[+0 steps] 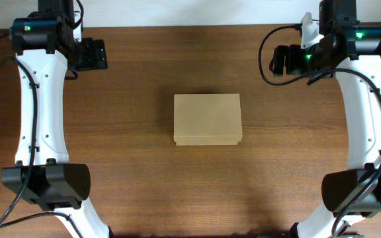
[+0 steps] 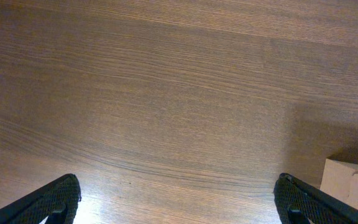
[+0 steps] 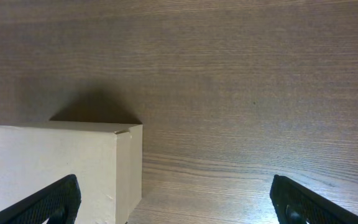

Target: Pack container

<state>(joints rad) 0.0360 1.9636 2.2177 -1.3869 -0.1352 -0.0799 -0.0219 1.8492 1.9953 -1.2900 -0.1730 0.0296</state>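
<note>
Flanking the container on wooden table, left claw and right claw gape.

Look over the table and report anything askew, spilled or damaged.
Nothing stands out. The tan-brown cardboard box sits closed and undamaged, square to the brown wooden table. No spill shows. The left end effector and right end effector hang open, apart from it.

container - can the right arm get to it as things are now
Probably yes. The container sits closed mid-table, and only bare wood lies between it and the right fingers, which are spread open. Nothing in view blocks the way.
</note>
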